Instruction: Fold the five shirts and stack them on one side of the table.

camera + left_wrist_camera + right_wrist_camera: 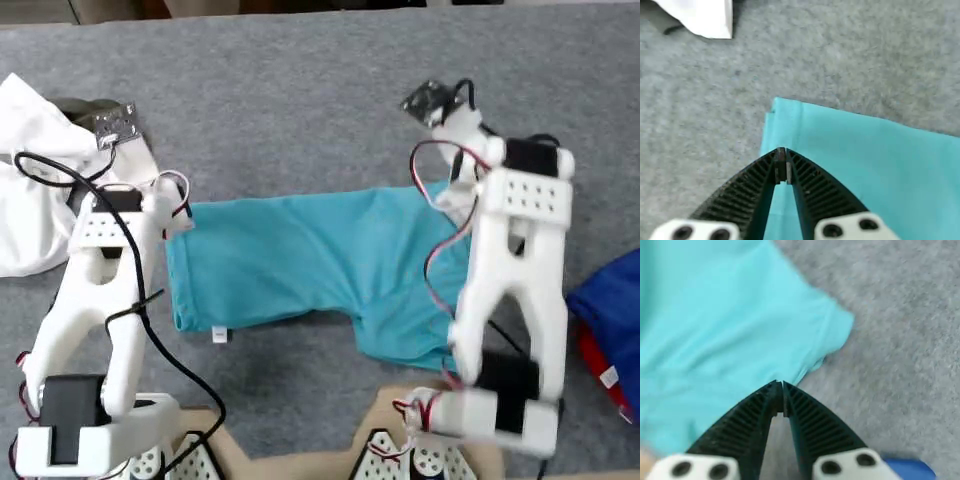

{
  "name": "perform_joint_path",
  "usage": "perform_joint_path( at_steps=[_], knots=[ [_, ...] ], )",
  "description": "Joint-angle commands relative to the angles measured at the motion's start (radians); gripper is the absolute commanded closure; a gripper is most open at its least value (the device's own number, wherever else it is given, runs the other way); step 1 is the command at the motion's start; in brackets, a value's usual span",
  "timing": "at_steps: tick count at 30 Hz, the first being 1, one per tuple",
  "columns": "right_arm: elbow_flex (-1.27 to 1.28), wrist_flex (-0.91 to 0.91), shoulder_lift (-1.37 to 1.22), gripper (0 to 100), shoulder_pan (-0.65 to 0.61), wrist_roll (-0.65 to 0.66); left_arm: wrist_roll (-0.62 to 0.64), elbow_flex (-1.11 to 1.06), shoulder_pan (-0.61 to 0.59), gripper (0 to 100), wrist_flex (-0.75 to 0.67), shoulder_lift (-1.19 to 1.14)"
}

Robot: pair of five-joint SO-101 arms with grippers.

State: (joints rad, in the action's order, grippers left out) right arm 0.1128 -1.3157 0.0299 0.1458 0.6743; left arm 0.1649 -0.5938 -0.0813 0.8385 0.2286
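A crumpled white cloth heap [30, 200] lies at the left edge of the grey felt-like table [300, 100], unfolded. I see no neat stack, so the job looks early. The left gripper [781, 167] has its jaws pressed together at the hem end of the teal cotton shirt [300, 260]; whether they pinch cloth I cannot tell. The shirt lies flat mid-table, long axis running left to right, hem to the left, one sleeve sticking out toward the arms' bases. The right gripper [779, 400] sits at the shirt's right edge, jaws also pressed together. A blue garment [610, 300] over a red one [600, 375] waits at the right edge
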Motion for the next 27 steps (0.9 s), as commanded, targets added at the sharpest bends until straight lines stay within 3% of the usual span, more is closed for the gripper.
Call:
perform_joint_path(
  at_steps=[1,7,14,18,27],
  knots=[
    [-0.073,0.121,-0.151,98.3,-0.019,-0.072,0.034,0.035,0.011,98,-0.058,-0.028],
    [-0.077,0.264,-0.371,98.3,-0.019,-0.204,0.031,0.133,-0.002,98,-0.109,-0.305],
    [-0.099,0.299,-0.4,98.3,0.005,-0.207,0.034,0.473,-0.041,98,0.135,-0.596],
    [-0.133,0.322,-0.498,98.3,0.035,-0.198,0.026,0.532,-0.06,98,0.169,-0.656],
    [-0.409,0.176,-0.664,98.3,0.133,-0.161,-0.003,0.535,-0.068,98,0.166,-0.65]
  ],
)
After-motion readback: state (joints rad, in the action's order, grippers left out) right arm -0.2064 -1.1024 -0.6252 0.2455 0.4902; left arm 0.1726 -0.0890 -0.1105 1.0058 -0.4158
